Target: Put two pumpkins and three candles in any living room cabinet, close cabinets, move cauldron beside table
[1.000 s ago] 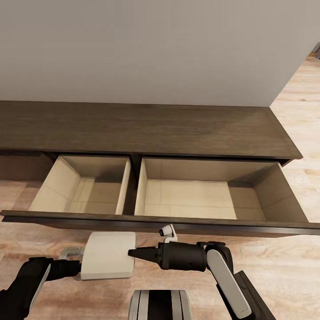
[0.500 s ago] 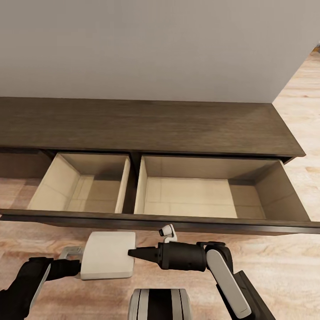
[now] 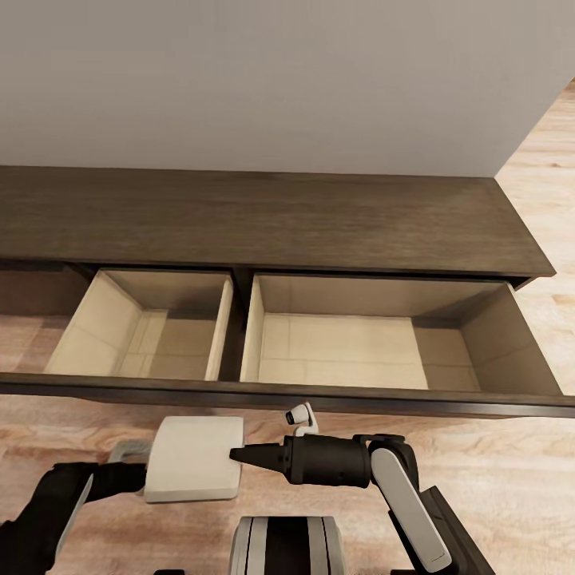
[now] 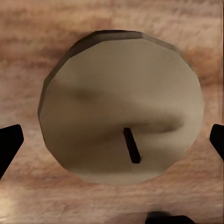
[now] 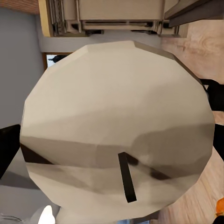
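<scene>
Up close, candle (image 4: 122, 108) wick between left pincer (image 4: 112, 140) tips.

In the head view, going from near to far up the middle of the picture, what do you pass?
The robot's trunk → the right arm's black forearm → the drawer's dark front edge → the open drawer's pale beige inside → the cabinet's dark wood top → the grey wall.

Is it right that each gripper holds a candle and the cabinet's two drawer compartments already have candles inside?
Not quite. The head view shows both compartments of the cabinet empty. The left gripper and the right gripper do each hold a candle.
</scene>
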